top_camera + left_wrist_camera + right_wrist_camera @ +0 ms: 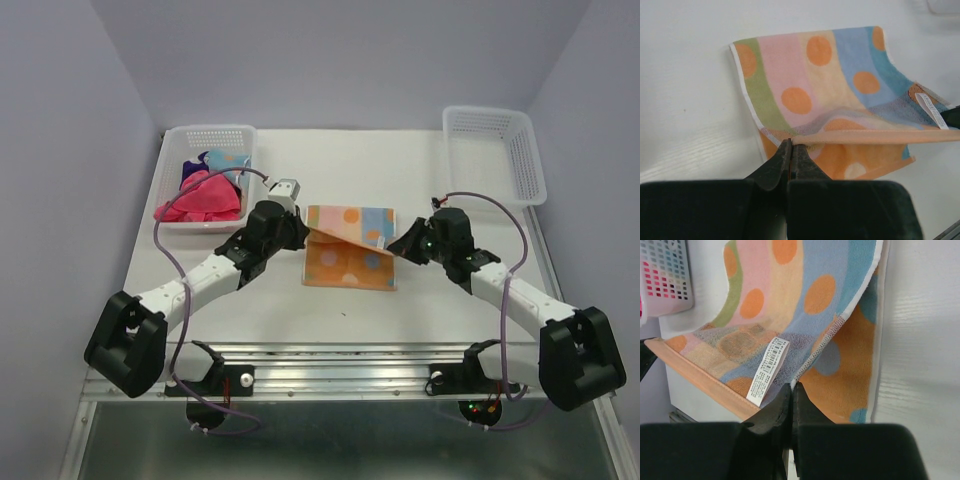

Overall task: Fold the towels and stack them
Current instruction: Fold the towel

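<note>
Left gripper (pixel 790 146) and right gripper (pixel 791 388) each clamp tight on a corner of the towel (pixel 345 264), so best carry that lifted edge taut, level, landing square.

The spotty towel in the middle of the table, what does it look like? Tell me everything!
The spotty towel is a soft, fluffy-looking cloth with green, pink, cream and blue stripes and orange dots; its other side is orange with pale dots. A white printed tag hangs at one corner. It lies half folded on the white table: one edge is lifted and stretched taut between the left gripper and the right gripper, each pinched shut on a corner.
</note>
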